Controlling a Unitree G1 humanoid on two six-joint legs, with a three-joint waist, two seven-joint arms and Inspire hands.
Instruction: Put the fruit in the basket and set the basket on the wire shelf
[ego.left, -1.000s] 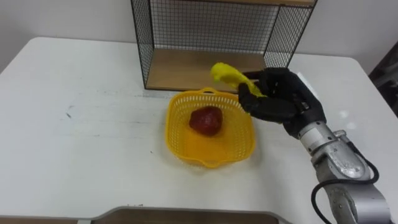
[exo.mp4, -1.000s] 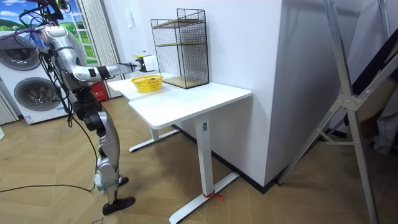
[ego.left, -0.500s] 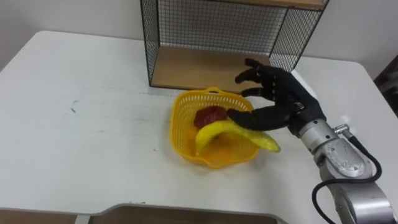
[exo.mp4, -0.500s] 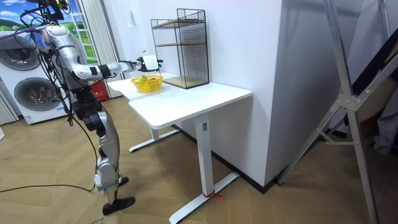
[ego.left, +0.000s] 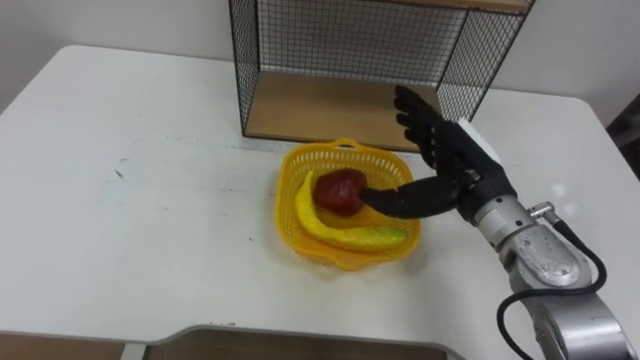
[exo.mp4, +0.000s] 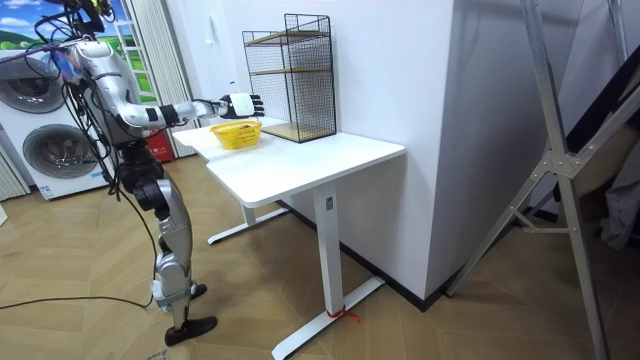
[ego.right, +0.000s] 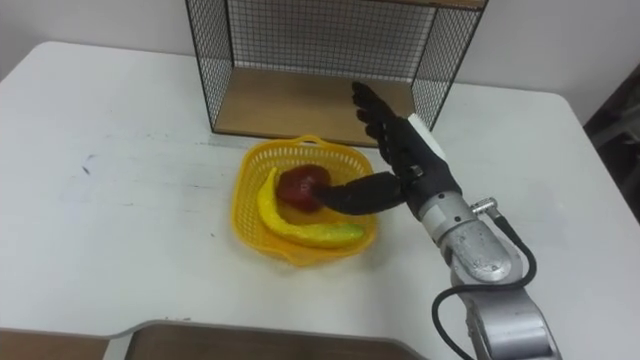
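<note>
Left eye view: you see the right hand (ego.left: 455, 170) spread wide above the yellow basket (ego.left: 340, 258), thumb reaching in beside the red fruit (ego.left: 340, 190). The banana (ego.left: 345, 236) lies inside too. The basket sits on the white table (ego.left: 150, 200), just before the wire shelf (ego.left: 320, 110).

White table (exo.mp4: 300, 165) on wood floor (exo.mp4: 400, 320) — 2 stacked washers (exo.mp4: 50, 150) nr it.

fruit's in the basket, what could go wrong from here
The right hand is open with its thumb over the rim of the basket beside the red fruit; pulling back could snag and drag it. The banana lies along the near rim and may roll out if the basket tips on its way to the wire shelf.
</note>
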